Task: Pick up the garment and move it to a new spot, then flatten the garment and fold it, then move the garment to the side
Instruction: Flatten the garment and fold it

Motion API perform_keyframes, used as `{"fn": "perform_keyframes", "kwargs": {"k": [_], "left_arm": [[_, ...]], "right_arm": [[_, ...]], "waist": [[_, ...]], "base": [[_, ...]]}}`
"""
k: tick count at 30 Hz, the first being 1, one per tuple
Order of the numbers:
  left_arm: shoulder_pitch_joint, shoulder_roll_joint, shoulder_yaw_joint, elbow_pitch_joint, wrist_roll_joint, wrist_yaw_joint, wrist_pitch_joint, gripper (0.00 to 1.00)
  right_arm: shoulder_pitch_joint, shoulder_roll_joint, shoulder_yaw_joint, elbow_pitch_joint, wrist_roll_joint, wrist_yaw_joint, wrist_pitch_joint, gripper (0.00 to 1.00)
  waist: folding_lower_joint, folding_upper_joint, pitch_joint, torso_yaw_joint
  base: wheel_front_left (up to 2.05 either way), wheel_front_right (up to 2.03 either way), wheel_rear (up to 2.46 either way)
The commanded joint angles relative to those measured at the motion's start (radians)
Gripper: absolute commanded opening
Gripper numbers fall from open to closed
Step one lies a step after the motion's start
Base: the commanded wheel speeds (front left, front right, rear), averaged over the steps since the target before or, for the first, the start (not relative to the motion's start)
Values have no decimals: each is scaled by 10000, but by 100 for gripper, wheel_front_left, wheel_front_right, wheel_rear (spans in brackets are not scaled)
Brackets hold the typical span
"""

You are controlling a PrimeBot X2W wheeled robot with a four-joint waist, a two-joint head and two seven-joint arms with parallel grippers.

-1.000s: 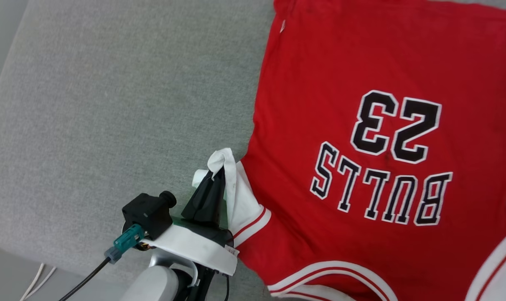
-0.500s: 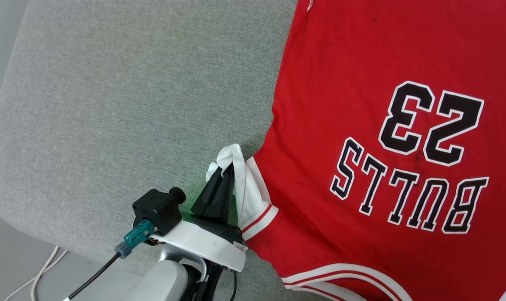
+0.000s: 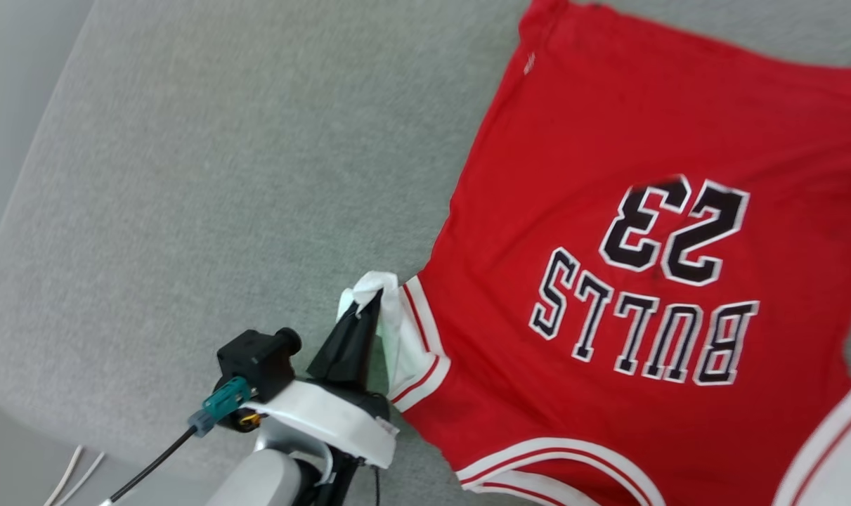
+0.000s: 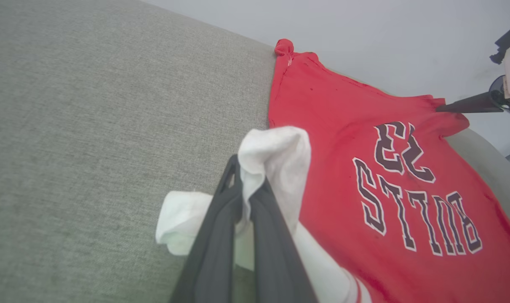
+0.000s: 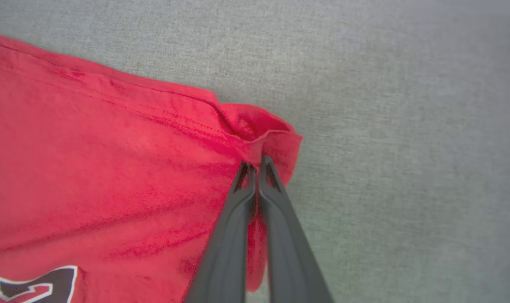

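The garment (image 3: 608, 140), a red jersey with black "BULLS 23" lettering, lies spread on the grey cushion (image 3: 221, 176). My left gripper (image 3: 367, 301) is shut on a bunched white piece of its side trim at the jersey's near left corner. The left wrist view shows that white fabric (image 4: 276, 147) pinched between the dark fingers (image 4: 221, 235). My right gripper (image 5: 257, 162) is shut on a puckered red hem corner (image 5: 263, 130) at the jersey's far edge. In the left wrist view its dark tip (image 4: 442, 108) touches that same corner.
The cushion's rounded edge runs along the left and lower left, with pale floor beyond and white cables (image 3: 70, 471) lying there. Bare grey fabric (image 5: 406, 126) stretches left of the jersey and past its far corner.
The head camera has shifted, so the jersey's far hem now shows at the top. My left gripper keeps its hold on the white trim. The right gripper has closed.
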State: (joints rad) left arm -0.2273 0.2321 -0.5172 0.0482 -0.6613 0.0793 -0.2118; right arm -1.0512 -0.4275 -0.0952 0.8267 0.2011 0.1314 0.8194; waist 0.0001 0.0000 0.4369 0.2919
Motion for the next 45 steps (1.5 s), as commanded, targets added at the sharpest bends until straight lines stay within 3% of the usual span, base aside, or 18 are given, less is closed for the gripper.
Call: {"fn": "perform_keyframes", "kwargs": {"k": [1,8,16,21,25,26,27,28,32,41,45], "left_arm": [[132,104,56,18,23,80,49,0],[800,673,381,-19,-157,513,429,0],[1853,1091,689,-294,-410,1178,797,0],[2378,1276,846,-428,-609,1457,1011,0],[2620,1428,915,-440,-709,1557,1127,0],[2653,1448,920,-462,-718,1577,1161,0],[2649,1468,918,-482,-715,1579,1184,0],[2652,1489,916,-513,-714,1583,1203,0],[2601,1569,887,-636,-702,1640,1319,0],[2019,1552,741,-954,-563,1538,1513,0],[1562,1460,602,-1081,-432,1480,1546,0]], "right_arm": [[219,-79,119,-147,30,-14,-1,0],[1900,-424,1134,-1483,721,-14,172,0],[5539,-740,1369,-3823,1671,-12,891,0],[8323,-331,807,-5233,1884,-12,1480,0],[10060,352,288,-6015,1920,-11,1842,0],[10327,515,185,-6194,1916,-11,1877,4],[10502,663,57,-6356,1931,-12,1837,47],[10633,774,-28,-6534,1908,-12,1712,100],[10526,1062,-211,-7178,1896,-11,532,100],[8947,1360,-225,-7108,1922,-11,-4361,100],[8024,1374,129,-6434,2046,-11,-5013,100]], "waist": [[-1,0,-652,-591],[-1,0,-1988,-1948],[-1,0,-3091,-3418],[-1,0,-3426,-3971],[-1,0,-3563,-4202],[-1,0,-3577,-4239],[-1,0,-3584,-4266],[-1,0,-3581,-4285],[-1,0,-3505,-4276],[-1,0,-2872,-3737],[-1,0,-2341,-3353]], "base": [[0,0,0],[0,0,0],[0,0,0],[0,0,0],[0,0,0],[0,0,0],[0,0,0],[0,0,0],[0,0,0],[0,0,0],[0,0,0]]}}
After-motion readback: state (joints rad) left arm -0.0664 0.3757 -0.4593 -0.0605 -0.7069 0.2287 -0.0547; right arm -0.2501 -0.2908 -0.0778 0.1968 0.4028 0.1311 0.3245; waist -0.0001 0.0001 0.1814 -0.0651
